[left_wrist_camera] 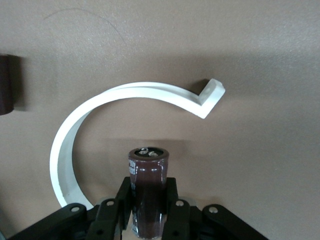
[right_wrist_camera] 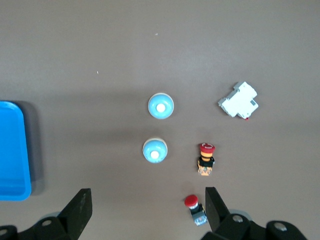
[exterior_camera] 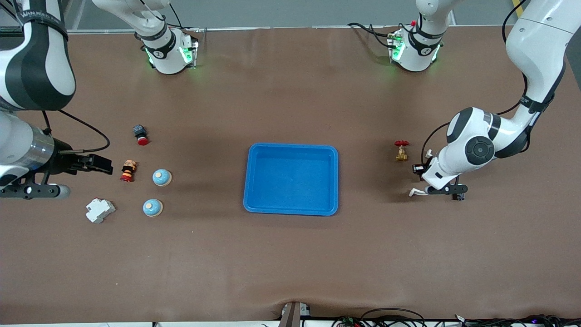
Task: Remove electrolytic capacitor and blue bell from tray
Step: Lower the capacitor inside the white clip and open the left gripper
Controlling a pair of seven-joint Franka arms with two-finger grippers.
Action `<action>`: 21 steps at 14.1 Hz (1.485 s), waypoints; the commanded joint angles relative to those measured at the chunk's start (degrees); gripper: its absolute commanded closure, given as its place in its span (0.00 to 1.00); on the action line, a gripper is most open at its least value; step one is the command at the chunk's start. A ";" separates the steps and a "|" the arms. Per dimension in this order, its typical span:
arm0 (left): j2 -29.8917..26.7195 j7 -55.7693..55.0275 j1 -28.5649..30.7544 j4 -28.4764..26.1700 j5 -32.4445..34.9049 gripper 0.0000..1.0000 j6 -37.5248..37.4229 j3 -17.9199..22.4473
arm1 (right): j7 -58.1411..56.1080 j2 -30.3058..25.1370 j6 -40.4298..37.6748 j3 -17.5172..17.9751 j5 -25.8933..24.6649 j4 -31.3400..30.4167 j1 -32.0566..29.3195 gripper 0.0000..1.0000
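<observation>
Front view, near to far. Nearest on the right arm's end of the table: white breaker block [exterior_camera: 100, 210] and a blue bell [exterior_camera: 152, 207] beside it. A bit farther, second blue bell [exterior_camera: 162, 177] w/ a red-and-yellow button switch [exterior_camera: 128, 170] just beside it, lying on its side. Farthest of that cluster: small red-capped switch [exterior_camera: 140, 134]. Blue tray [exterior_camera: 291, 178] sits mid-table.

My right gripper [right_wrist_camera: 148, 210] hangs over the right arm's end of the table, fingers spread wide, nothing between them; right wrist cam looks straight down on both bells, domes up, apart from each other.

My left gripper [exterior_camera: 438, 190] is low at the left arm's end of the table, fingers pinching the capacitor [left_wrist_camera: 148, 192]. In left wrist cam it's a dark brown cylinder, long axis running out along my fingers, flat capped end pointing away from the palm. Just past that end, a white curved plastic clip [left_wrist_camera: 120, 97] lies on the table. Brass valve w/ red handle [exterior_camera: 401, 151] stands farther from the front cam, near my left gripper.
</observation>
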 commanded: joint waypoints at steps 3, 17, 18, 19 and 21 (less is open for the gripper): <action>0.34 -0.50 0.52 -0.90 1.27 1.00 2.22 0.33 | 0.11 -3.77 -2.54 0.22 -0.70 -0.61 -0.86 0.00; -0.36 -1.47 1.13 1.99 4.09 0.00 2.14 0.60 | 0.10 -10.72 -4.57 -1.01 2.64 -1.84 -2.27 0.00; -0.71 -1.21 1.31 2.78 4.09 0.00 1.44 0.60 | 0.10 -10.80 -4.57 -1.10 2.64 -1.84 -2.27 0.00; -0.80 -0.86 1.39 3.92 4.09 0.00 0.39 0.51 | 0.02 -11.24 -4.30 -1.18 2.64 -2.02 -2.18 0.00; -1.07 -0.50 1.40 7.17 4.09 0.00 -1.37 0.51 | 0.02 -12.64 -3.43 -1.18 2.64 -4.03 -2.18 0.00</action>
